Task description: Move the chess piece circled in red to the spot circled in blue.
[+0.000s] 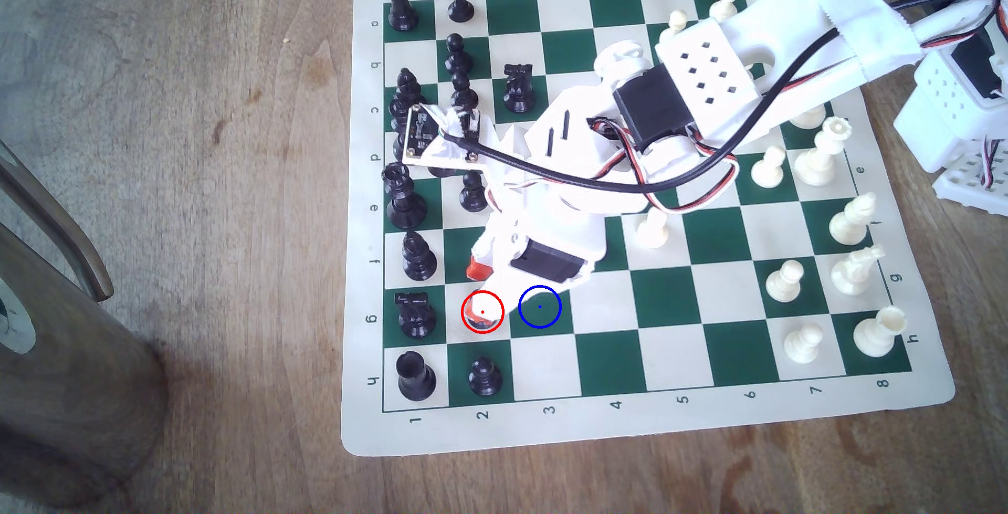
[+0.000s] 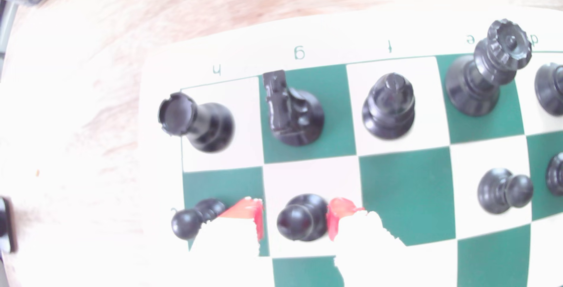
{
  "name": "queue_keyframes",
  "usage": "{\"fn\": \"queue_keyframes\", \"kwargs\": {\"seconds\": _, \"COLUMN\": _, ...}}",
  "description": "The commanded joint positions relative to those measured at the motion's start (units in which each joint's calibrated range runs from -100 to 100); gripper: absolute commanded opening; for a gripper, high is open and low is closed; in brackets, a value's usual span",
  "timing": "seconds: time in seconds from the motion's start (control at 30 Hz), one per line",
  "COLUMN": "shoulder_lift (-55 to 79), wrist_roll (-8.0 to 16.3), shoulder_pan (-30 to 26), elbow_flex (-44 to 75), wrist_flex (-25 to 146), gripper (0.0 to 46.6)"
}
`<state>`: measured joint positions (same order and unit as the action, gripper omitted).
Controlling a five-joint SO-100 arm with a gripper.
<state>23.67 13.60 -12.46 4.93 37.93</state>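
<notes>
exterior view: the gripper [image 1: 483,296] reaches down over the red-ringed cream square, covering most of the chess piece [image 1: 480,322]; just a dark sliver of its base shows under the white fingertip.
exterior view, the spot [image 1: 540,307]: bare green square, immediately beside the gripper on the exterior view's right, blue ring and dot unobstructed.
exterior view, neighbours: black knight [image 1: 416,315] just beyond the gripper on the other side, another black pawn [image 1: 484,376] one square nearer the board edge.
wrist view, gripper [image 2: 295,218]: jaws narrow but parted, red pads flanking the chess piece [image 2: 300,217]; one pad looks touching, the other shows a slim gap.
wrist view, advice: close squarely on the neck below the ball head, lift straight, clear of the neighbouring pawn [image 2: 195,217] beside the outer finger.
</notes>
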Motion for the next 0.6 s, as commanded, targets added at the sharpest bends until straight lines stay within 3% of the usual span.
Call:
{"fn": "queue_keyframes", "kwargs": {"seconds": 0.0, "shoulder_lift": -1.43, "wrist_roll": 0.34, "shoulder_pan": -0.17, "elbow_flex": 0.97, "wrist_flex": -1.32, "gripper": 11.0}}
{"fn": "queue_keyframes", "kwargs": {"seconds": 0.43, "shoulder_lift": -1.00, "wrist_roll": 1.17, "shoulder_pan": -1.34, "elbow_flex": -0.85, "wrist_flex": -3.12, "gripper": 8.7}}
{"fn": "queue_keyframes", "kwargs": {"seconds": 0.5, "shoulder_lift": -1.00, "wrist_roll": 1.17, "shoulder_pan": -1.42, "elbow_flex": -0.94, "wrist_flex": -3.12, "gripper": 4.9}}
{"fn": "queue_keyframes", "kwargs": {"seconds": 0.53, "shoulder_lift": -1.00, "wrist_roll": 1.22, "shoulder_pan": -1.34, "elbow_flex": -0.94, "wrist_flex": -3.12, "gripper": 0.2}}
{"fn": "queue_keyframes", "kwargs": {"seconds": 0.57, "shoulder_lift": -0.92, "wrist_roll": 1.22, "shoulder_pan": -1.26, "elbow_flex": -1.03, "wrist_flex": -3.12, "gripper": 0.2}}
